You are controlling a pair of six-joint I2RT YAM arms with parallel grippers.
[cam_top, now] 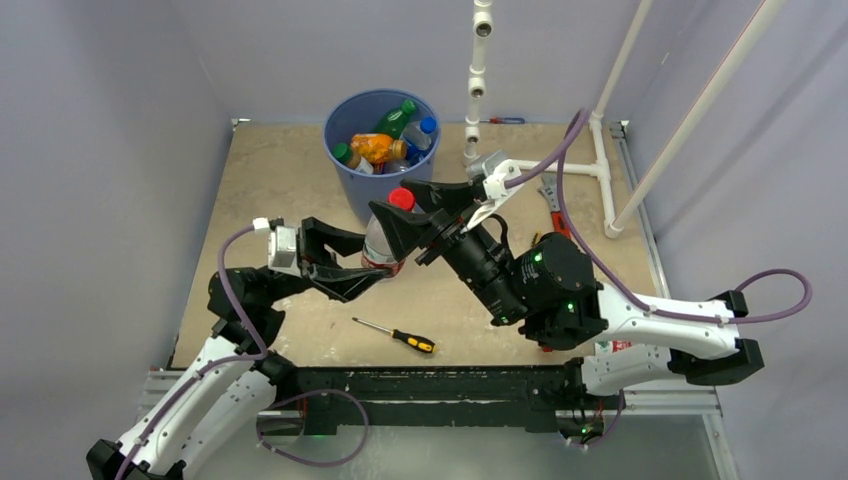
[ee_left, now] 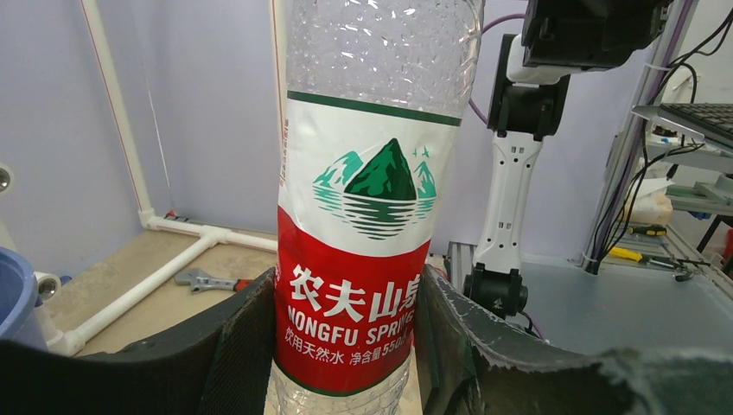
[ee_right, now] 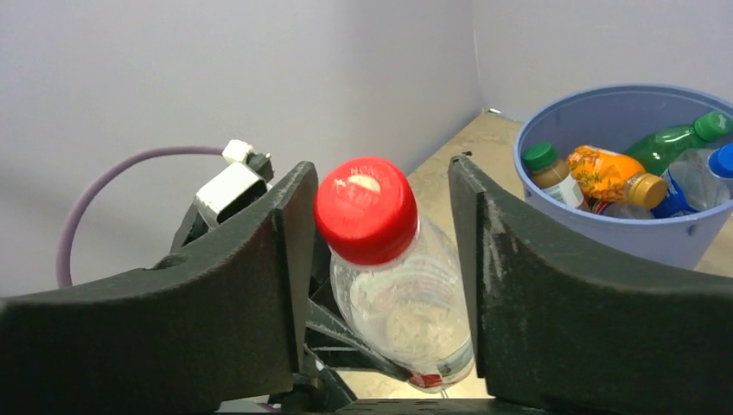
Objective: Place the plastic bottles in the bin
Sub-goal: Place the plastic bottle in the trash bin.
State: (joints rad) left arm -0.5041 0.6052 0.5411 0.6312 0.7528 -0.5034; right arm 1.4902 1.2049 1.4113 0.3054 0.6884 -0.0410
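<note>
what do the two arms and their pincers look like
Both arms are white shells with black joints: left arm, right arm. A purple cable loops along each. The left pincer and right pincer are black, with broad curved fingers, scuffed pale at the edges. Green lights glow on the right arm.

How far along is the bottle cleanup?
Done: several bottles lie in the bin. In hand: the left gripper clamps a red-capped bottle while the right gripper straddles its cap, not gripping. Left: binning that one and another bottle outside, partly hidden under the right arm; I also see a screwdriver and wrench.
</note>
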